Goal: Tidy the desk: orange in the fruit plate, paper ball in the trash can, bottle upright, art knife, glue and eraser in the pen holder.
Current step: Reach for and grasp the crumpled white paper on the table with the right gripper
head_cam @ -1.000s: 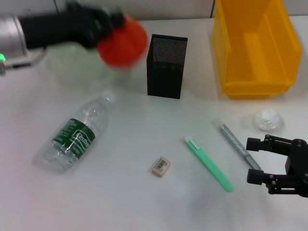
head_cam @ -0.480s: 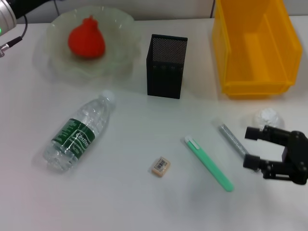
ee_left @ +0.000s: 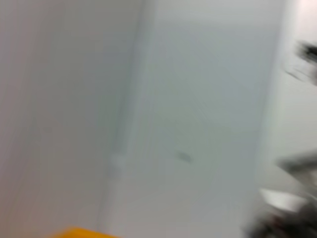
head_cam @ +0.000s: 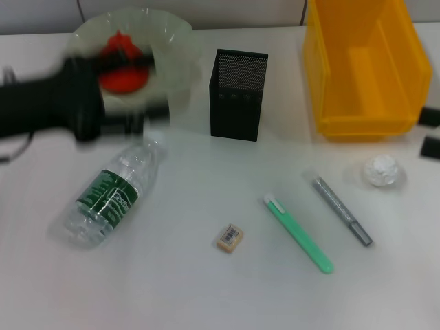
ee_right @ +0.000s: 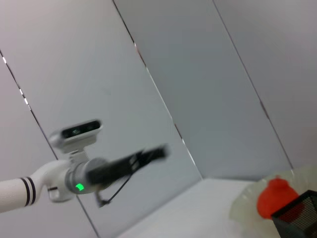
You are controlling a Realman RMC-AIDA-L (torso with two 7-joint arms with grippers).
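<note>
Risk first at far left: left gripper (head_cam: pixel 130 117), blurred, fingers unreadable, passes high betw fruit plate (head_cam: pixel 172 41) (orange (head_cam: pixel 124 72) inside) and lying bottle (head_cam: pixel 110 196); could knock either if lowered. Eraser (head_cam: pixel 229 236) mid-counter near. Paper ball (head_cam: pixel 381 170) right; right gripper (head_cam: pixel 430 130) at edge, fingers can't tell.

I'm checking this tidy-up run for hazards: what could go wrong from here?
The left gripper is sweeping high between the fruit plate and the lying bottle; if lowered, it could clip the plate's rim or set the bottle rolling. The paper ball lies close to the trash can, so the right gripper, at the desk's edge, might bump the can's wall when reaching.
</note>
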